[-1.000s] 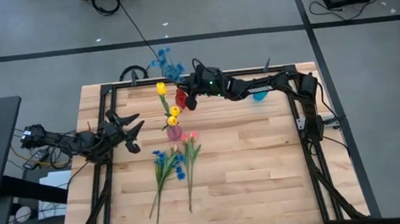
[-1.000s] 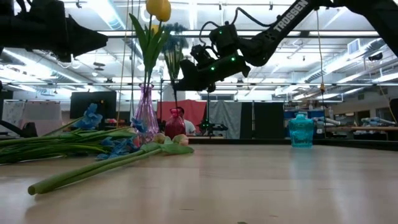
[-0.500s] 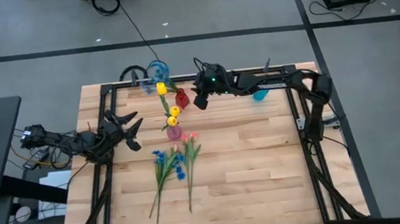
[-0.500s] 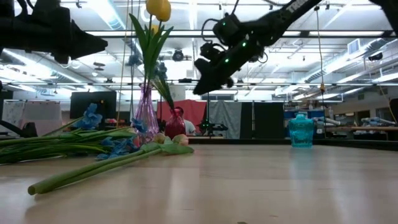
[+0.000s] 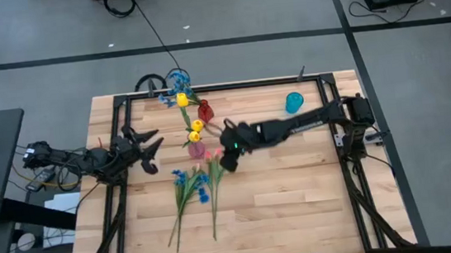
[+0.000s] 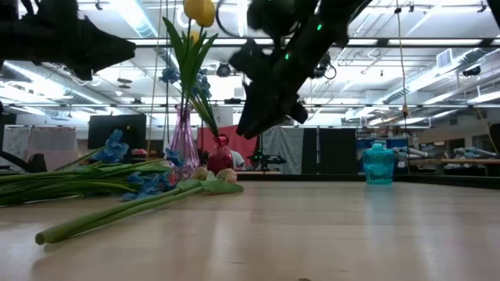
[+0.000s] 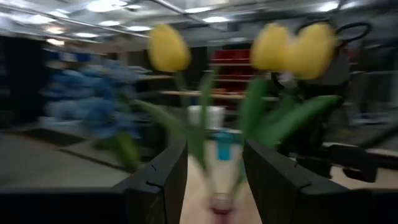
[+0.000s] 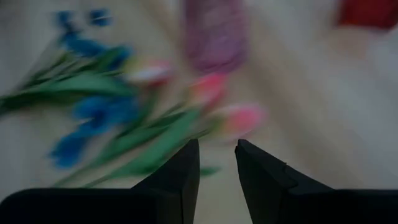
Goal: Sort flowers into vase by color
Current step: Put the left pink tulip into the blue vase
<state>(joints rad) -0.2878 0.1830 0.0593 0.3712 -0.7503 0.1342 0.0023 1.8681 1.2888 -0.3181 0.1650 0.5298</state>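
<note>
Table (image 5: 298, 186): wood, black-framed | floor (image 5: 35, 45): grey | both end effectors (image 5: 227, 158) (image 5: 151, 150): parted, empty

The pale wooden plank tabletop (image 5: 298, 186) has a black metal frame (image 5: 238, 84). Yellow tulip buds (image 5: 195, 128) stand in a translucent pink glass vase (image 5: 197, 150), blue sprays (image 5: 173, 83) in a red vase (image 5: 205, 111). A turquoise vase (image 5: 293, 102) stands alone. Pink tulip buds (image 5: 212, 155) and blue sprays on green stems (image 5: 188, 186) lie flat.

obstacles: pink vase (image 5: 197, 149), red vase (image 5: 204, 111), loose flowers (image 5: 198, 185) | free: table (image 5: 298, 194) right half
</note>
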